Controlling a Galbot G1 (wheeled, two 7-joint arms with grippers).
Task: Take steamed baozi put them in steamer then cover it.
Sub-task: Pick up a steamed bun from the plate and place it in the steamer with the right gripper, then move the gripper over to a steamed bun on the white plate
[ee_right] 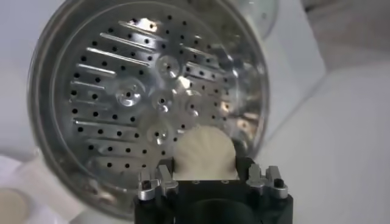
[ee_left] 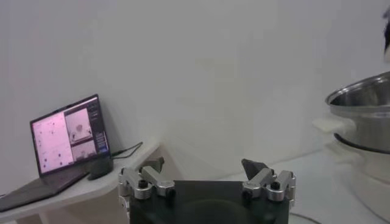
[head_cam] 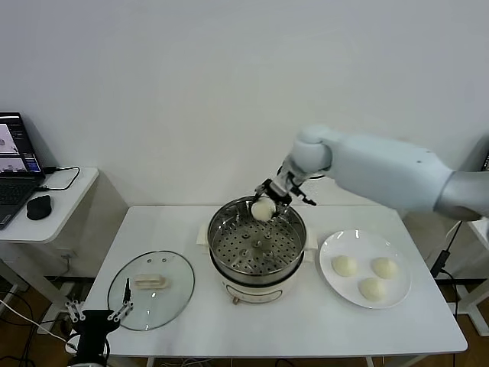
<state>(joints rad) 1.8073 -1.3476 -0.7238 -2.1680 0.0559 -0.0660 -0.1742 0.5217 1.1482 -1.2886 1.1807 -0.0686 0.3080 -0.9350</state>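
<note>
My right gripper (head_cam: pixel 264 205) is shut on one cream-white baozi (head_cam: pixel 263 209) and holds it over the far rim of the steel steamer (head_cam: pixel 220 227). In the right wrist view the same baozi (ee_right: pixel 205 155) fills the space between the fingers, above the perforated tray (ee_right: pixel 140 103), which has nothing on it. Three more baozi (head_cam: pixel 344 265) lie on the white plate (head_cam: pixel 333 241) to the steamer's right. The glass cover (head_cam: pixel 174 294) with its cream handle lies flat on the table to the steamer's left. My left gripper (head_cam: pixel 97 313) waits open at the table's front left corner, holding nothing.
A side table at the far left carries an open laptop (head_cam: pixel 15 168), a black mouse (head_cam: pixel 39 206) and cables. A white wall stands close behind the table. The left wrist view shows the laptop (ee_left: pixel 67 135) and the steamer's side (ee_left: pixel 365 122).
</note>
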